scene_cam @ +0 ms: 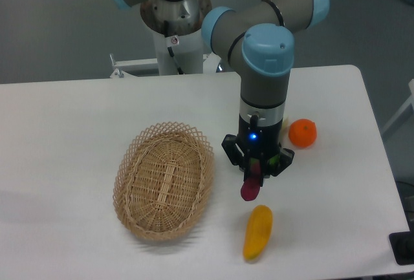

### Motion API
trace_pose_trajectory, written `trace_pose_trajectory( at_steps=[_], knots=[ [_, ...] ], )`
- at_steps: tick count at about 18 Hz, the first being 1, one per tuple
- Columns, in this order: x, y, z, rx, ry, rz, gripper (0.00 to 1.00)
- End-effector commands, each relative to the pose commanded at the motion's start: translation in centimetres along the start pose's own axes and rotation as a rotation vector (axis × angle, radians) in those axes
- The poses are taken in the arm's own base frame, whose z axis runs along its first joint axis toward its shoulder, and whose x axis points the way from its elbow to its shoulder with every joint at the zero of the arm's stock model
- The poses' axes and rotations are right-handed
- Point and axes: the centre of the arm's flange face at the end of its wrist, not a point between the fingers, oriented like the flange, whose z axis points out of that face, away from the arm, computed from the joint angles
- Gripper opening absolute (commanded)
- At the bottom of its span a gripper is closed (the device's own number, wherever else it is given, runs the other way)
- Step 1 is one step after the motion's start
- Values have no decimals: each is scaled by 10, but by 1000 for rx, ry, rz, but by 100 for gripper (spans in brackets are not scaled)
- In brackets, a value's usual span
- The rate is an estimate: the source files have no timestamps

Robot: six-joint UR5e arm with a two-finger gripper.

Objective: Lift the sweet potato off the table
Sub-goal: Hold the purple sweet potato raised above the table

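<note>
Obstacles on three sides of the gripper (253, 178)

Basket (164, 180) left, yellow fruit (258, 231) just below, orange (302, 133) right; bare table (71, 131) lies far left.
</note>
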Motion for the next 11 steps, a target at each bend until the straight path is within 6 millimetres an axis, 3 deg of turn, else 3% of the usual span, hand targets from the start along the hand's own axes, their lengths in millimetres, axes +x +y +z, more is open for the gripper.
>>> trace_pose_trajectory(
  at_steps=[11],
  knots=[
    [1,-2,3,0,-3,3,31]
  ],
)
